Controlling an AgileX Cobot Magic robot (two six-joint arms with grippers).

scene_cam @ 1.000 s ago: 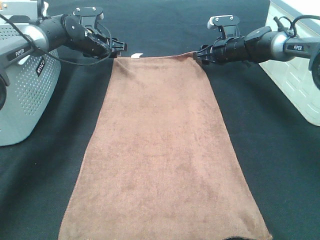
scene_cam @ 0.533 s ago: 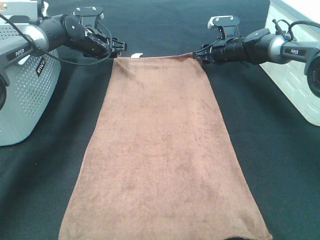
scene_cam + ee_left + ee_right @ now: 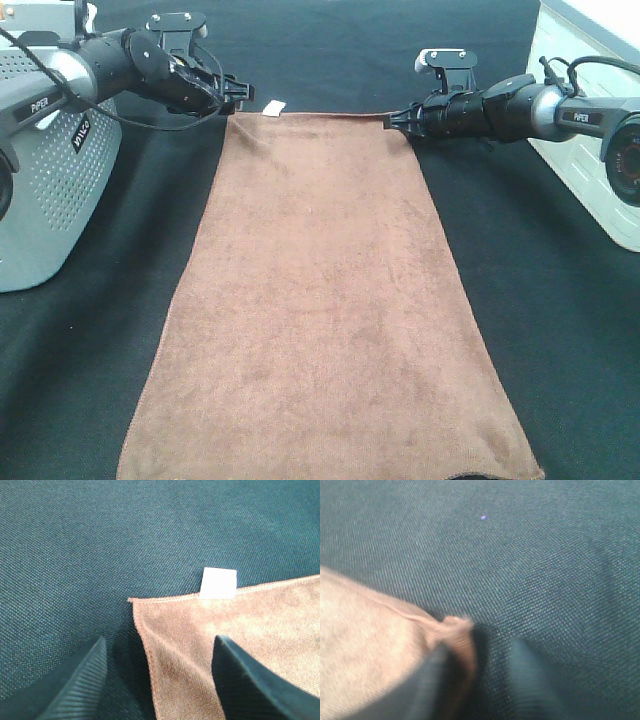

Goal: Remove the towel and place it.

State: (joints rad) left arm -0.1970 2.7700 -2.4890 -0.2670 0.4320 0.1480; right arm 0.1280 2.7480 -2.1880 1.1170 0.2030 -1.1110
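On black cloth (image 3: 330,60), long brown plush towel (image 3: 325,310), seemingly flat

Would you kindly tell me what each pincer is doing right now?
Left pincer: open, straddling the brown towel's corner.
Right pincer: closing around the other far corner; grip unclear.

— What's around, apart from the job itself?
— A black cloth (image 3: 330,50) over the whole desk (woven, quite fine up close). A grey perforated box (image 3: 50,190) stands on the left edge.
— And right?
— A white box (image 3: 590,170) with a brick-like pattern, on the cloth's right edge.
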